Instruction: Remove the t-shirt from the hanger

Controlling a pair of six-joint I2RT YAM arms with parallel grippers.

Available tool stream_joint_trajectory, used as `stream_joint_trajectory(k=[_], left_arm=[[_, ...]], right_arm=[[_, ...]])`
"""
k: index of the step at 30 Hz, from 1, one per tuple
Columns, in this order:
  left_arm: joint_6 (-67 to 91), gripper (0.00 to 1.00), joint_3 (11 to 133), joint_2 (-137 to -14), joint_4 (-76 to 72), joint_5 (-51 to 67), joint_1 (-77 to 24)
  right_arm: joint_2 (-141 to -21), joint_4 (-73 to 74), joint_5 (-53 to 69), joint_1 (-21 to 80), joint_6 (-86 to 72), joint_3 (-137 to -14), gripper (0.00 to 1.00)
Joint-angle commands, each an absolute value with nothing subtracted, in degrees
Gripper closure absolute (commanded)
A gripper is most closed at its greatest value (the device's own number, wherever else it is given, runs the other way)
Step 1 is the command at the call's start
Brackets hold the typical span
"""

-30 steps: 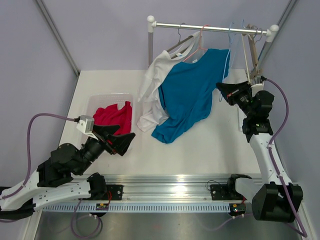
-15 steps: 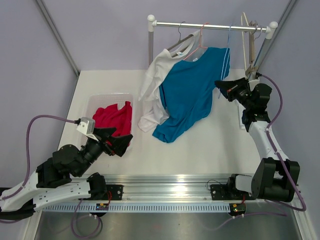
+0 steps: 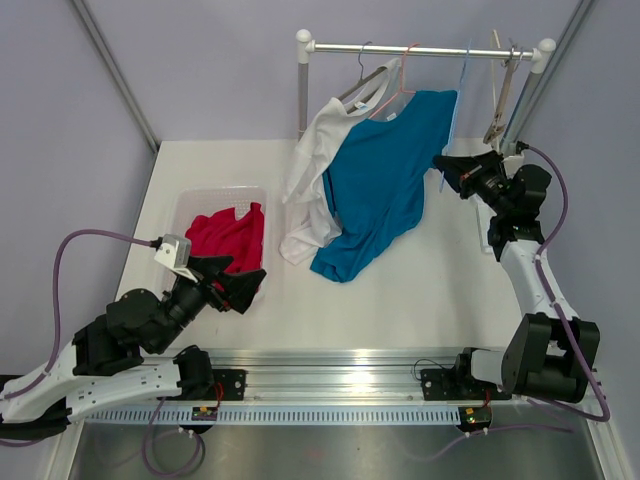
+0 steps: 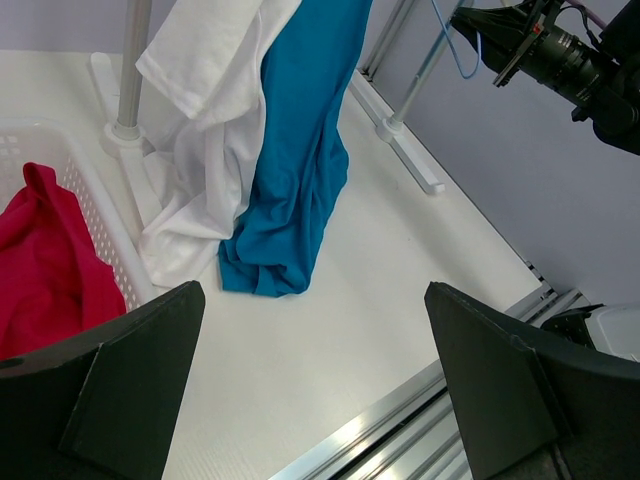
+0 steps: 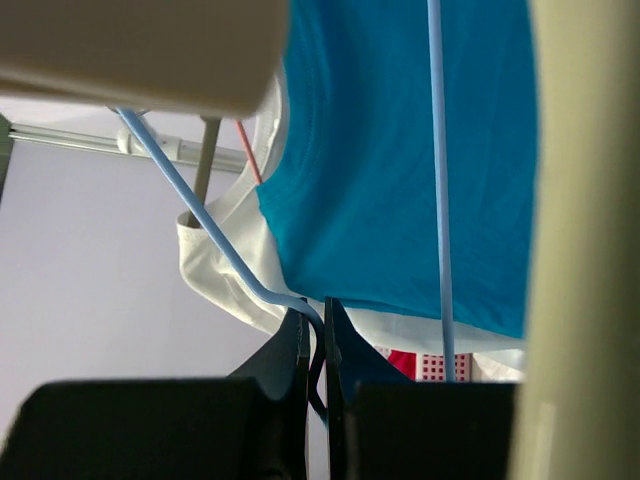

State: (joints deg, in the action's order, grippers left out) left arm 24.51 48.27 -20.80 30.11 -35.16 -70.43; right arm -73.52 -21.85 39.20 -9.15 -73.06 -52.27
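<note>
The blue t-shirt (image 3: 380,180) hung from what looked like a pink hanger (image 3: 402,75) on the rail (image 3: 420,50) at the back of the table (image 3: 440,280). It was still on the hanger, and its hem was bunched up on the tabletop. A white t-shirt (image 3: 312,160) hung touching it on the left, drooping just as low. Just beside the blue shirt's right shoulder dangled a light-blue wire hanger (image 3: 458,110). The right gripper (image 3: 445,170) had that wire pinched low down, and its fingers (image 5: 285,375) stood all but together with the thin wire between them. Well apart, near the front left, the left gripper (image 3: 250,287) hovered with its fingers spread wide and nothing in them. It pointed past a basket (image 3: 190,205) with a red garment (image 3: 225,235) heaped inside.
</note>
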Motion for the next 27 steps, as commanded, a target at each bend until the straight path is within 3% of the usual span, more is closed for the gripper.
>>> stream_joint_trajectory(k=[1,10,27], left_arm=[[26.2,0.01,48.8,-20.1,28.7,-35.2,-70.4],[30.1,0.01,48.7,-21.5,28.3,-33.7,-70.4],[32.0,0.01,48.4,-22.2,25.5,-29.3,-70.3]], right_arm=[[-69.4,-29.6,42.4,-9.5,-79.4,-52.9,0.96],[-58.5,-23.7,33.2,-8.9,-87.0,-49.5,1.00],[-69.8,-22.4,33.7,-5.8,-87.2,-55.7,1.00]])
